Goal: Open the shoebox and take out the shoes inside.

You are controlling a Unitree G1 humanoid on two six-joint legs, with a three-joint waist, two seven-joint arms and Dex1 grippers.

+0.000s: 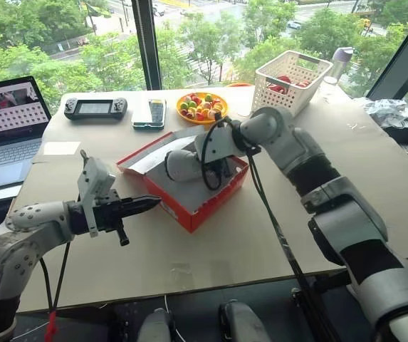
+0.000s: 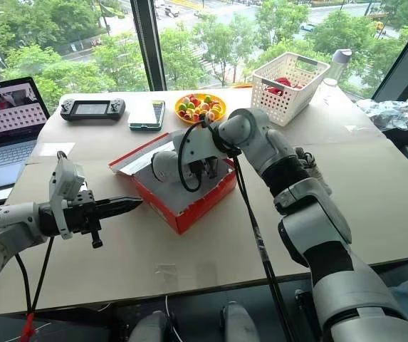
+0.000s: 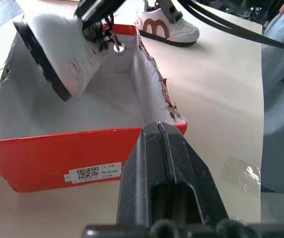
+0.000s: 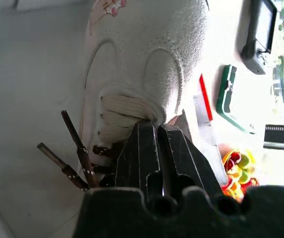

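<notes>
The shoebox [image 1: 189, 187] sat open near the middle of the tan table [image 1: 189, 256], a red cardboard box with a grey-white inside, its lid folded back on the side toward the window and its torn upper edges showing ragged in the left wrist view, where a white label with a small square code was stuck on the red end wall. The right gripper [image 4: 156, 130] reached into the box with its black fingers pinched tight on one shoe [image 1: 182, 164], gripping it at the tongue and lacing; that shoe was off-white with perforated, stitched panels and dark laces whose tips hung loose, and it was held above the box floor with its dark-edged sole turned sideways. The other shoe [image 3: 167, 29] lay on the table outside the box, on the robot's right side of it, white with a brown mark on its flank. The left gripper [image 1: 147, 205] hung over the table just beside the near left end of the box, its fingers pressed together on nothing. Farther back stood a white lattice basket [image 1: 293, 80], a yellow plate of coloured balls [image 1: 201, 106], a flat green-and-white case, a handheld game console [image 1: 95, 107] and a laptop [image 1: 4, 128].
</notes>
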